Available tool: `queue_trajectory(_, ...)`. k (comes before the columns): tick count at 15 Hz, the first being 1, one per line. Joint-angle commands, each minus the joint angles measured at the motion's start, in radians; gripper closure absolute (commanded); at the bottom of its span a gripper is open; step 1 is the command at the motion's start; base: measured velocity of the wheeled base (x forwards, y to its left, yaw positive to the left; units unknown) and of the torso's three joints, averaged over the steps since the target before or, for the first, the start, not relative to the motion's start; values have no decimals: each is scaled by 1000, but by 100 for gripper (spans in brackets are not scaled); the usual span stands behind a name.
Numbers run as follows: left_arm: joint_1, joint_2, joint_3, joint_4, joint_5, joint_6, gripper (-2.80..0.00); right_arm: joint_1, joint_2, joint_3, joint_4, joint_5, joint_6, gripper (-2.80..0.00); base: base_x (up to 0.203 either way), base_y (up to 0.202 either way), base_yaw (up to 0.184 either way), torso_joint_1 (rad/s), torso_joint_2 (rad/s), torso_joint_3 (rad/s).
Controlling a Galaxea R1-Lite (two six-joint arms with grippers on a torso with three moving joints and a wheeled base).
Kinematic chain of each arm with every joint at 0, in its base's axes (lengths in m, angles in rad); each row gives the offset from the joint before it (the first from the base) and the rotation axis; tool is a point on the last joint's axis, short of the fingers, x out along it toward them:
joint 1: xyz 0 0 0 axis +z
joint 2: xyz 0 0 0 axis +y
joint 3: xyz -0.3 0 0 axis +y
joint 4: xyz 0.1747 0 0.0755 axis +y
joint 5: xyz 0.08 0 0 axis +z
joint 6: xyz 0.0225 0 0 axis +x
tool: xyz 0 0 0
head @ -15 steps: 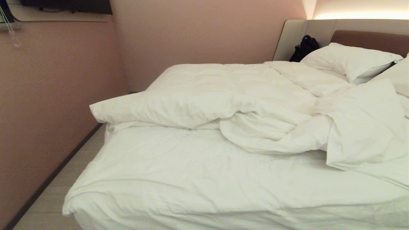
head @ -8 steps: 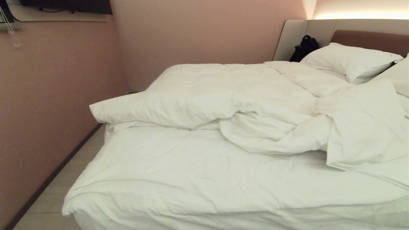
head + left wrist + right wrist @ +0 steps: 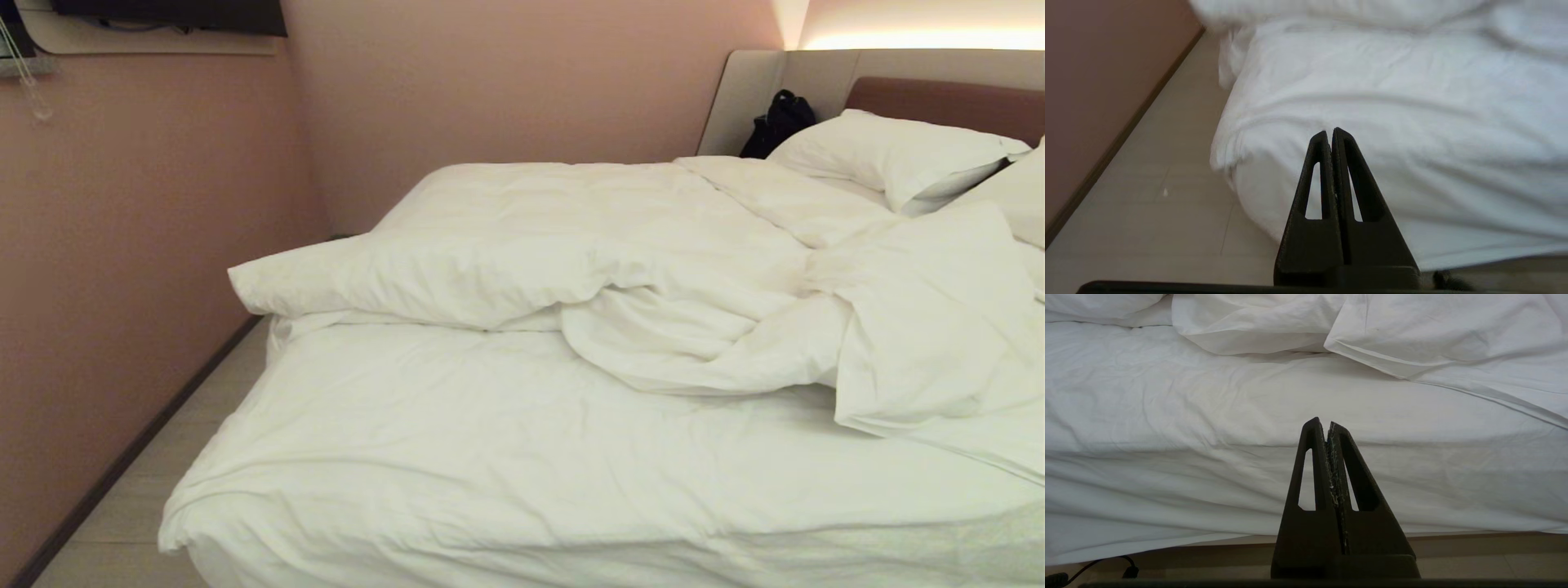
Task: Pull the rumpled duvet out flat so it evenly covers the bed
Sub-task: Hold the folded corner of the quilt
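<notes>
Duvet (image 3: 653,269) rumpled on bed (image 3: 490,457)

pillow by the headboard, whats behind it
Behind the pillow a black bag leans on the headboard. The bag's lower part is hidden by bedding.

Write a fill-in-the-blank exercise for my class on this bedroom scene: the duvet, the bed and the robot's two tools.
1. The duvet lies bunched toward the ____ end of the bed.
2. A ____ bag leans against the headboard.
3. Both the left tool and the right tool have their jaws ____.
4. Neither tool is touching the ____.

Missing words: headboard; black; shut; duvet
</notes>
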Motion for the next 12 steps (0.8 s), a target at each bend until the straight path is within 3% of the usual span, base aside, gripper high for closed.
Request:
queue_trajectory(1, 0, 99, -106, 1, -16, -12, 0, 0, 0, 0, 0, 0, 0, 0, 0, 0, 0, 0, 0, 0)
queue_trajectory(6, 0, 637, -373, -71, -118, -171, 0, 0, 0, 0, 0, 0, 0, 0, 0, 0, 0, 0, 0, 0)
queue_trajectory(12, 0, 1356, -584, -413, -211, -348, 0, 0, 0, 0, 0, 0, 0, 0, 0, 0, 0, 0, 0, 0)
